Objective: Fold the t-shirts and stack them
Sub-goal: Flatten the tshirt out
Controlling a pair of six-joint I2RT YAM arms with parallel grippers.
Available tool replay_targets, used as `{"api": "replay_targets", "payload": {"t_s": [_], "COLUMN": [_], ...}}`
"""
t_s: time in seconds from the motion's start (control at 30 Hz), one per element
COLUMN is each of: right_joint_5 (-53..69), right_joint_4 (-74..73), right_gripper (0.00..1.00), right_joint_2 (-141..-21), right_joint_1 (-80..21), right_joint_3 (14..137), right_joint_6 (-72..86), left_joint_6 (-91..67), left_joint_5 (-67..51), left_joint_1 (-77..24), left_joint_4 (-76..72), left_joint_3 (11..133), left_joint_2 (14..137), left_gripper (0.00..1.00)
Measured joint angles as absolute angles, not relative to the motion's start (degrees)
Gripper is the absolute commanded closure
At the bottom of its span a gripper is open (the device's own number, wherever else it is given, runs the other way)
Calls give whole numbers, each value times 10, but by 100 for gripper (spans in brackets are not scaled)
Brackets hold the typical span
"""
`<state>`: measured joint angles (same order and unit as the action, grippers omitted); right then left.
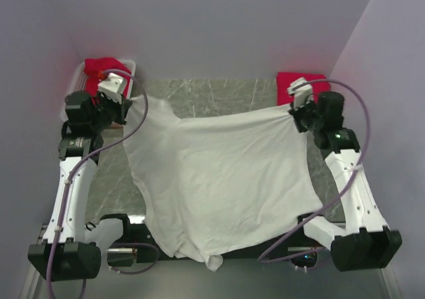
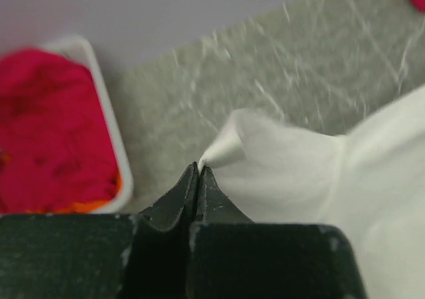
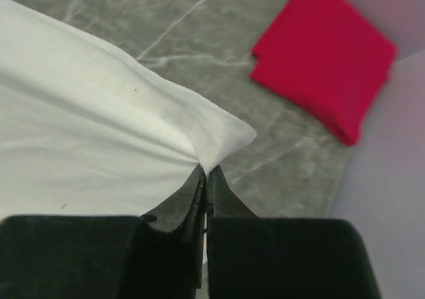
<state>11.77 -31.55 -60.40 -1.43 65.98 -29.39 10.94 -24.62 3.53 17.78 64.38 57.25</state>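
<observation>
A white t-shirt (image 1: 219, 179) hangs spread between both arms over the grey marble table, its lower edge draping past the near edge. My left gripper (image 1: 126, 109) is shut on the shirt's far-left corner (image 2: 222, 146), the jaws (image 2: 198, 169) pinched tight on a point of cloth. On the other side, my right gripper (image 1: 297, 113) is shut on the far-right corner (image 3: 222, 139), the cloth caught between its closed tips (image 3: 206, 173). A folded crimson t-shirt (image 1: 299, 86) (image 3: 325, 50) lies at the table's far right corner. More crimson fabric (image 1: 103, 70) (image 2: 50, 133) fills a basket at the far left.
The white plastic basket (image 1: 129, 65) (image 2: 109, 126) stands at the far left corner, against the wall. Grey marble table surface (image 1: 219, 96) shows beyond the stretched shirt. Pale walls close in at the back and on both sides.
</observation>
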Motion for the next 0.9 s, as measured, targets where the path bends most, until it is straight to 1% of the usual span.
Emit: {"api": "replay_targets", "payload": {"t_s": [0.1,0.2,0.33,0.47,0.63,0.8,0.87,0.9], "right_joint_5": [113,102,79,51,7,-31,-41,-47], "right_joint_4": [-286,-251,-206,-188,-163,-159,-163,-170], "right_gripper": [100,100,100,100,100,100,100,85], "right_joint_2": [-667,-750,-860,-957,-1035,-1125,-1167,-1190], "right_joint_1": [-55,-66,-66,-66,-66,-65,-65,-65], "right_joint_3": [614,610,621,665,737,856,908,938], "right_joint_6": [-297,-297,-297,-297,-297,-296,-294,-292], "left_joint_6": [126,138,145,160,178,184,185,187], "left_joint_5": [-244,-240,-227,-226,-239,-241,-239,-237], "left_joint_1": [21,4,-12,-17,-12,-6,-6,-6], "left_joint_4": [174,149,107,79,41,14,15,22], "left_joint_3": [588,564,562,581,674,876,969,1021], "left_joint_2": [611,667,766,879,996,1142,1210,1247], "left_gripper": [99,99,99,99,99,99,92,74]}}
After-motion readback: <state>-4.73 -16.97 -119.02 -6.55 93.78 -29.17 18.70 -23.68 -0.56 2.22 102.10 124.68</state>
